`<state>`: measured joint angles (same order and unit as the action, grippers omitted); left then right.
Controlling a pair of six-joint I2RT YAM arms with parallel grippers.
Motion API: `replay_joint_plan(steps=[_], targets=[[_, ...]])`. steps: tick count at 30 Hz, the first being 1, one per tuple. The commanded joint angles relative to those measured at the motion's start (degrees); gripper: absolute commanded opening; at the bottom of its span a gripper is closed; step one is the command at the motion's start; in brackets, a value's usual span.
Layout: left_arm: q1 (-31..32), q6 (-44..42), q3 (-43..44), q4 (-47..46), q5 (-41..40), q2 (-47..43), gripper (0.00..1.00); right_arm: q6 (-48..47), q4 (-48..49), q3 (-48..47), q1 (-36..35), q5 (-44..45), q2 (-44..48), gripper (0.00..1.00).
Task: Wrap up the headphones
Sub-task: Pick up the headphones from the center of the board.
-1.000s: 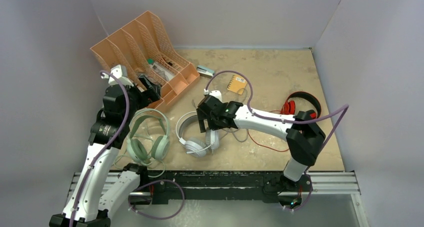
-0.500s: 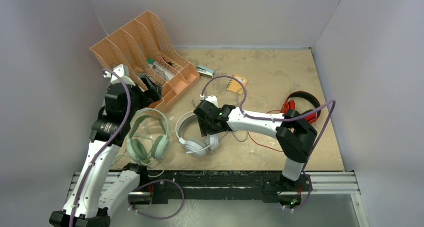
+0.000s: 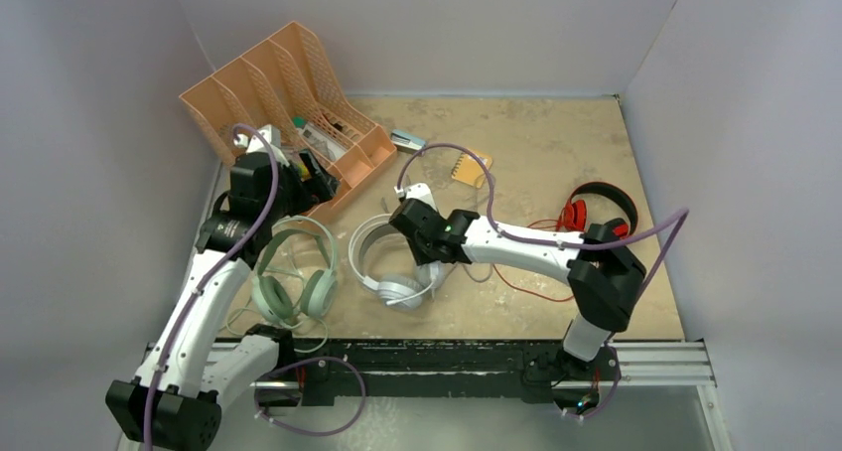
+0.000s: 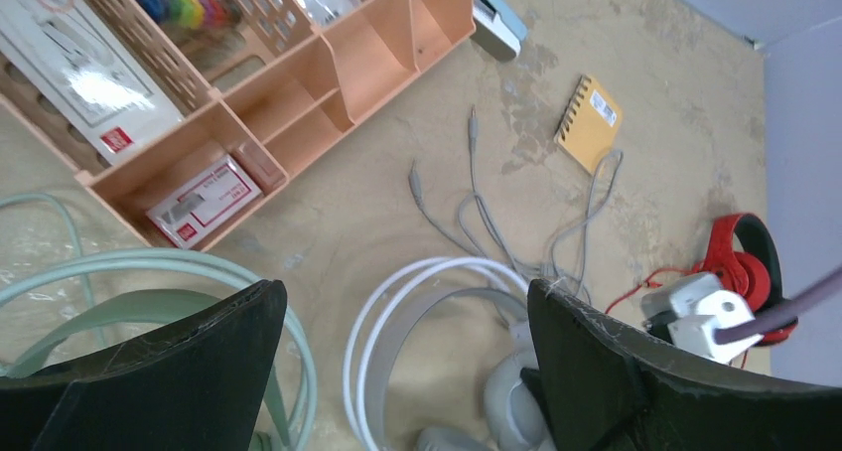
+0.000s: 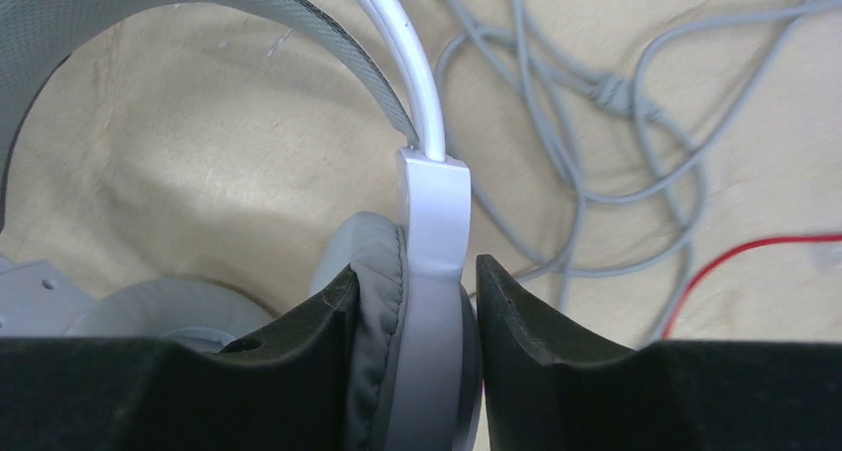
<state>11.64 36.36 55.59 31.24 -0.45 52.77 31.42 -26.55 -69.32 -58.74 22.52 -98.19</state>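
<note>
Near edge: the mint-green headset [image 3: 288,287] lies flat, just left of the white headset [image 3: 395,292], untouched.

The white headset lies mid-table with its band arching away from the bases. The right gripper [image 5: 412,312] pinches it where the earcup meets the white yoke, one pad on the grey cushion and one on the shell. Probably a grip to steady or lift the set, so the cord can be wound round it.

Grey cord [image 5: 596,103]: loose tangle just right of the white headset and beyond it, not yet wrapped.

Left gripper [image 4: 402,302]: jaws spread wide, empty, hanging above and left of the white headset. Likely waiting to take the cord.

Red and black headset [image 3: 596,208]: well right of the white headset, red cord [image 3: 526,282] trailing toward it.

Peach organiser [image 3: 288,83]: far left, beyond the white headset.
</note>
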Motion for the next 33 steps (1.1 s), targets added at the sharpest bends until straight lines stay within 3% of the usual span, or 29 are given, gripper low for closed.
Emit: replay_joint_plan(steps=[1, 5, 13, 20, 26, 33], targets=[[-0.18, -1.22, 0.33, -0.8, 7.41, 2.58, 0.9, -12.0, 5.32, -1.44, -0.01, 8.71, 5.02, 0.09], [2.8, -2.67, 0.4, -0.22, 8.32, 4.88, 0.88, -21.78, 10.76, 0.26, 0.34, 9.48, 7.24, 0.04], [12.15, -7.16, 2.74, 5.66, -3.82, 10.24, 0.88, -34.12, 16.12, 3.31, 0.87, 3.89, 14.08, 0.0], [20.36, -8.48, 4.36, 6.42, -9.57, 14.3, 0.87, -37.0, 17.97, 5.5, 0.88, -2.34, 19.55, 0.0], [27.0, -7.35, 4.94, 4.57, -13.06, 16.4, 0.88, -37.15, 17.1, 5.42, 0.89, -2.45, 20.02, 0.0], [31.42, -6.99, 7.2, 8.3, -24.03, 20.72, 0.77, -37.56, 17.49, 6.72, 0.82, -3.43, 22.05, 0.0]])
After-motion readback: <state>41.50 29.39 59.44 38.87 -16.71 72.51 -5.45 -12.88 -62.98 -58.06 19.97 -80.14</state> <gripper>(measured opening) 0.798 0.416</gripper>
